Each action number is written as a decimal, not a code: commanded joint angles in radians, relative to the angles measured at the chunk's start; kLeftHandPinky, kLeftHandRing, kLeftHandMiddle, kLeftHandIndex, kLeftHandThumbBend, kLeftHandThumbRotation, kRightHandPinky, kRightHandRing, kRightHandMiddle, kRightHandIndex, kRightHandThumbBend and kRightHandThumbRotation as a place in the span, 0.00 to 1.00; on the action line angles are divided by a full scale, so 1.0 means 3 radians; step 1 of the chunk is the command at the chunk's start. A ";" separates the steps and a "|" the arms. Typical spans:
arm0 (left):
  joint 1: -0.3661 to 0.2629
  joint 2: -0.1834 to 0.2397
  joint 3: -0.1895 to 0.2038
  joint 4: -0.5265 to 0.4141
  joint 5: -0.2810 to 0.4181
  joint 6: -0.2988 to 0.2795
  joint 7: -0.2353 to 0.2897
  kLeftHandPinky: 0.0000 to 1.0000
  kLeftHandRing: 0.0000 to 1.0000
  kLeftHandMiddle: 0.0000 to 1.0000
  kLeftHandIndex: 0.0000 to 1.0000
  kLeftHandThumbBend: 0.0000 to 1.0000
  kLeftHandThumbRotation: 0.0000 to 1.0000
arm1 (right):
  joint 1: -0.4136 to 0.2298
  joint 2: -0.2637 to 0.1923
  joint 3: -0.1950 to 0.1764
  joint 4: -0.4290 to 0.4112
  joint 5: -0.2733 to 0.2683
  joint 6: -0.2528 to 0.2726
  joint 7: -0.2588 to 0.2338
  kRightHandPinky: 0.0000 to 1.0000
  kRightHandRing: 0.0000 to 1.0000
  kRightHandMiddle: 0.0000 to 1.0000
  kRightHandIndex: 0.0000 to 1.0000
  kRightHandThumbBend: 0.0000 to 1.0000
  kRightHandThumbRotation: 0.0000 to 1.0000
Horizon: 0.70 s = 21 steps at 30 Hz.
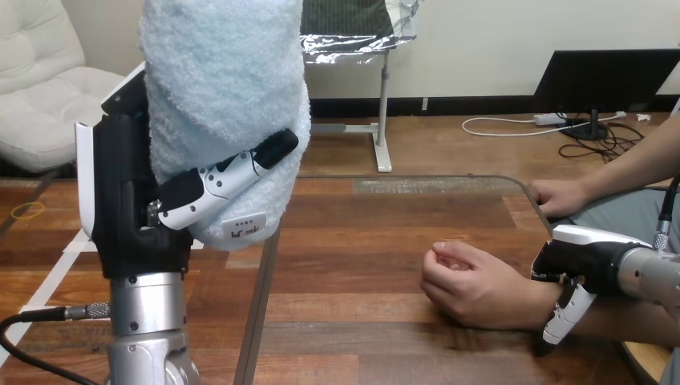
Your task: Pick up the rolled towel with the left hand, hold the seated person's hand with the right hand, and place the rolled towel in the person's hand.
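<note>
Though cropped above, the towel (224,88) is clasped by left hand (124,200).

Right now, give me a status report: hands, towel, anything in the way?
Left hand shut on rolled towel, raised. Right hand curled round person's wrist. Person's hand on table, fingers curled in. Nothing between.

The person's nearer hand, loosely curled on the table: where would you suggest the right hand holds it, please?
At the wrist, from the view's right: the person's nearer hand lies with its fingers curled leftward, so a wrist hold leaves the palm free for the rolled towel. The right hand is curled round it there.
</note>
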 commanded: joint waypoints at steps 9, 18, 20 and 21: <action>-0.0219 -0.0021 0.0002 0.0030 0.0017 -0.0105 0.0013 0.17 0.24 0.31 0.37 0.55 0.00 | 0.0116 0.0046 -0.0023 -0.0037 0.0127 -0.0121 -0.0084 0.44 0.57 0.60 0.43 0.91 0.00; -0.0241 -0.0029 -0.0002 0.0080 0.0030 -0.0143 0.0025 0.18 0.24 0.31 0.37 0.55 0.00 | 0.0130 0.0033 -0.0067 -0.0082 0.0169 -0.0163 -0.0189 0.34 0.44 0.50 0.41 0.91 0.00; -0.0249 -0.0030 -0.0002 0.0096 0.0041 -0.0149 0.0031 0.18 0.24 0.31 0.37 0.55 0.00 | 0.0137 0.0028 -0.0088 -0.0099 0.0189 -0.0185 -0.0217 0.32 0.43 0.49 0.40 0.91 0.00; -0.0252 -0.0030 -0.0003 0.0103 0.0048 -0.0152 0.0035 0.18 0.24 0.31 0.37 0.55 0.00 | 0.0141 0.0026 -0.0098 -0.0104 0.0200 -0.0204 -0.0234 0.31 0.41 0.48 0.40 0.91 0.00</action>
